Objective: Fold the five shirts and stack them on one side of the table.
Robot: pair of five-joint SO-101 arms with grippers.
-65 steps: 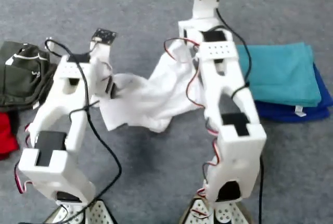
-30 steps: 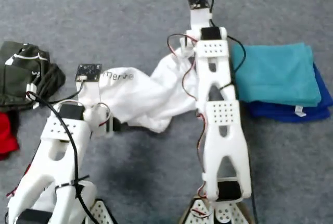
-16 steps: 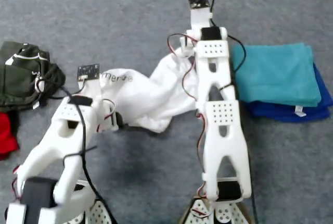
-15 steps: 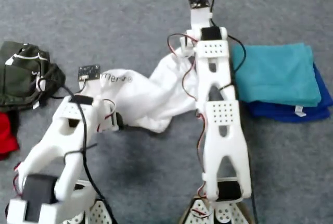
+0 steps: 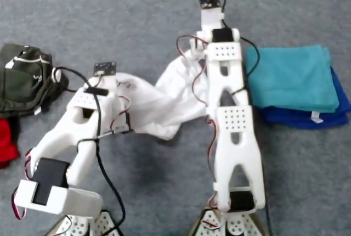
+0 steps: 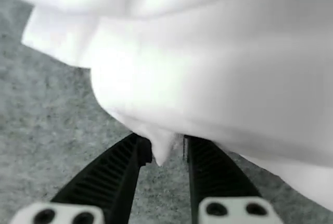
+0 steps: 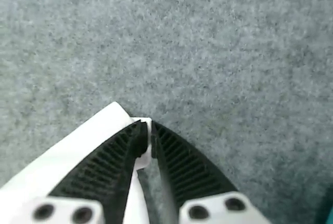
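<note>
High view, white shirt (image 5: 159,101) crumpled, stretched sideways

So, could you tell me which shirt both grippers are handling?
The crumpled white shirt mid-table: left gripper is closing on it and right gripper pinches it; teal shirt, blue shirt, dark green shirt and red shirt lie free.

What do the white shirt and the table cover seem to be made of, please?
The white shirt looks like soft matte cloth, perhaps cotton: it drapes in loose folds. The table cover looks like grey felt or carpet: speckled, fuzzy.

Bright, even light, perhaps overhead.
</note>
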